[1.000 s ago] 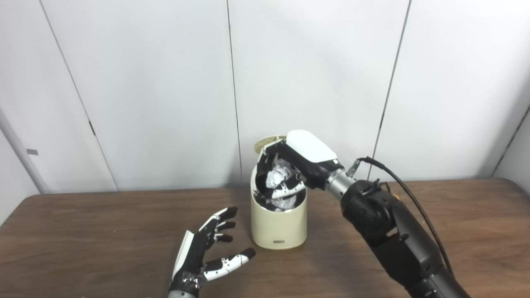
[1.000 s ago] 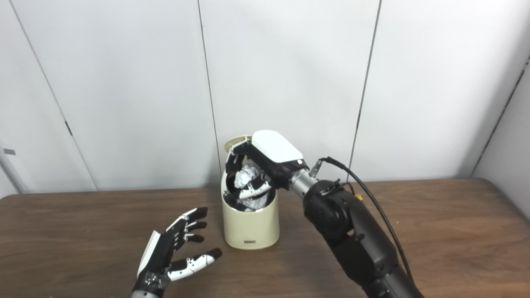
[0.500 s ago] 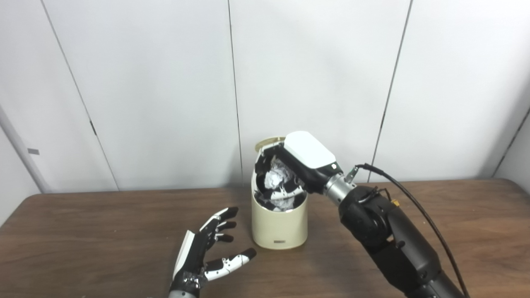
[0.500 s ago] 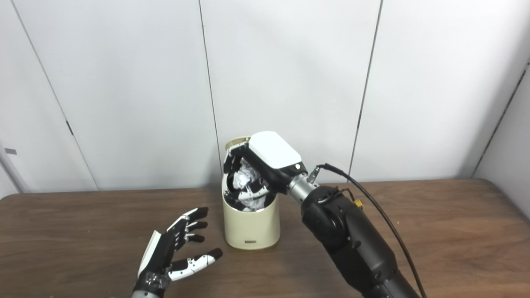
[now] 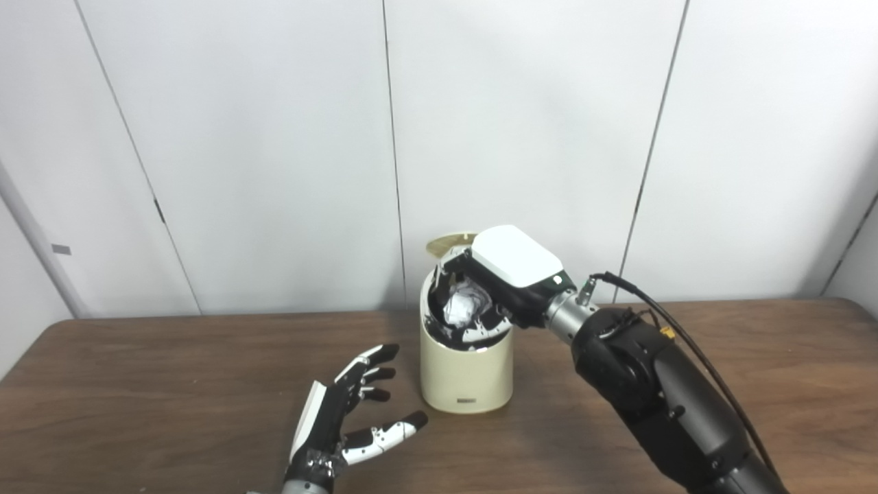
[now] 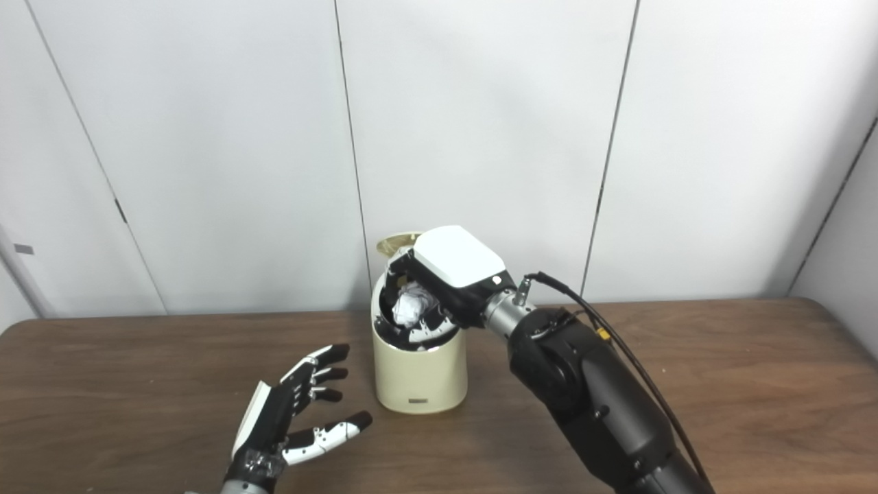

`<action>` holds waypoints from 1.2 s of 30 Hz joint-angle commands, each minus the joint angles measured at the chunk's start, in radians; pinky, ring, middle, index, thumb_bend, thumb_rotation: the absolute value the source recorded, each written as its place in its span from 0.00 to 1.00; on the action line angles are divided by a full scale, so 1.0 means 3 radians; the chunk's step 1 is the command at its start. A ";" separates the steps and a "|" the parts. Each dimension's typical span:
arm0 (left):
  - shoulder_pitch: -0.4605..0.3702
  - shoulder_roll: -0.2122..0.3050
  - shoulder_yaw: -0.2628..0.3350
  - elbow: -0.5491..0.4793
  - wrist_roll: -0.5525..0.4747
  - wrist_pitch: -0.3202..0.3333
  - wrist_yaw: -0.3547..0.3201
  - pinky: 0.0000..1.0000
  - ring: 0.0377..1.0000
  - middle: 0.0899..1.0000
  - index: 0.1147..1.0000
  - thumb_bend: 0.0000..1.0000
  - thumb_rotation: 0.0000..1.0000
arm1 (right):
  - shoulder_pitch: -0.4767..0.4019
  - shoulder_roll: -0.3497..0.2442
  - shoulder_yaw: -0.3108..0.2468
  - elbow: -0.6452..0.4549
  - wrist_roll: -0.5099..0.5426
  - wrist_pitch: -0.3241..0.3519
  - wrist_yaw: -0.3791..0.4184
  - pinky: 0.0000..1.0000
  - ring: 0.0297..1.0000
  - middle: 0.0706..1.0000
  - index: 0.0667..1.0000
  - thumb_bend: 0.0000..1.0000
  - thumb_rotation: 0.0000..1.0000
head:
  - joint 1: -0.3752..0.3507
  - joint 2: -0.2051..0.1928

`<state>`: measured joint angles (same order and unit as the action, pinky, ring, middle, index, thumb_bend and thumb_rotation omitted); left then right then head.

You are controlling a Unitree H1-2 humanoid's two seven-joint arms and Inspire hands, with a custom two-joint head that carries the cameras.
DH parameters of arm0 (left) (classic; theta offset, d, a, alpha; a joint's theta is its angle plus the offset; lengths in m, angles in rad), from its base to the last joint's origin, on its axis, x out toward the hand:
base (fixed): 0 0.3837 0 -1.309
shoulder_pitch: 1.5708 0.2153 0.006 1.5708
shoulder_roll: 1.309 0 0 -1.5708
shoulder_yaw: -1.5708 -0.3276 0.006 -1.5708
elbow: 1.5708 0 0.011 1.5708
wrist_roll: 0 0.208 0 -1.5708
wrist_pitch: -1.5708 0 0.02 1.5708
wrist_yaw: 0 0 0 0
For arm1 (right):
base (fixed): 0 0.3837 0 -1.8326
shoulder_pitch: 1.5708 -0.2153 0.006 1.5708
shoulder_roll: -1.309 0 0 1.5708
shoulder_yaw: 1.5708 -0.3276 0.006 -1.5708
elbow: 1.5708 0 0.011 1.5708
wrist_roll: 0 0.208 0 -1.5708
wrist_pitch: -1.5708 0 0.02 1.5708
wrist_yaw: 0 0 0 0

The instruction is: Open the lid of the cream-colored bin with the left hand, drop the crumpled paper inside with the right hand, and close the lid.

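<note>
1. Table (image 5: 137, 384): dark brown wood grain, carrying every item below; pale panelled wall (image 5: 240, 137) behind it.

2. Left hand (image 5: 343, 418): low over the table, to the left of the bin and apart from it. Palm turned toward the bin, fingers (image 5: 370, 360) spread and released, grasping nothing. Judged idle, waiting for the closing step.

3. Cream-colored bin (image 5: 466, 374): upright cylinder near the table's middle, small label low on its front. Mouth open, dark interior showing.

4. Lid (image 5: 449, 242): raised at the back of the bin, only its tan rim visible above the right hand. Opening step judged done.

5. Crumpled paper (image 5: 459, 307): white wad at the bin's mouth, at or just below rim level, enclosed by the right hand's fingers. Whether some white lower in the bin is more paper cannot be told.

6. Right hand (image 5: 494, 288): white-backed, reaching in from the right, tilted down into the bin's opening. Fingers (image 5: 480, 333) curled around the paper, grasping it.

Status: lid open; paper brought to the mouth but not yet let go. Remaining, as judged: release the paper, withdraw the right hand clear of the rim, close the lid.
</note>
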<state>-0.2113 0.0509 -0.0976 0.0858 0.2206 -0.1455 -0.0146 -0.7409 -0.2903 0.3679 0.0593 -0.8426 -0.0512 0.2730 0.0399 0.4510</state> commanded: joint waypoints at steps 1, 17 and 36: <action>-0.0081 0.0015 -0.0005 -0.0089 -0.0006 -0.0110 0.0017 0.65 0.78 0.84 0.84 0.73 0.17 | -0.0105 -0.0035 -0.0024 -0.0115 0.0020 -0.0033 -0.0021 0.45 0.61 0.70 0.46 0.52 0.14 | 0.0001 0.0000; -0.0085 0.0017 -0.0004 -0.0078 0.0001 -0.0104 0.0019 0.64 0.77 0.84 0.83 0.73 0.17 | -0.0086 -0.0047 -0.0008 -0.0113 -0.0024 -0.0059 -0.0003 0.56 0.73 0.79 0.69 0.88 0.08 | -0.0001 -0.0009; -0.0098 0.0041 0.0002 -0.0034 -0.0073 -0.0148 -0.0021 0.60 0.76 0.83 0.80 0.73 0.15 | -0.0055 -0.0040 -0.0005 -0.0163 -0.0048 0.0001 0.0075 0.67 0.85 0.90 0.78 0.88 0.12 | -0.0010 -0.0003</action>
<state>-0.2118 0.0587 -0.0973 0.0897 0.2129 -0.1458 -0.0193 -0.7345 -0.2929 0.3745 0.0384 -0.8600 -0.0481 0.3030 0.0368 0.4495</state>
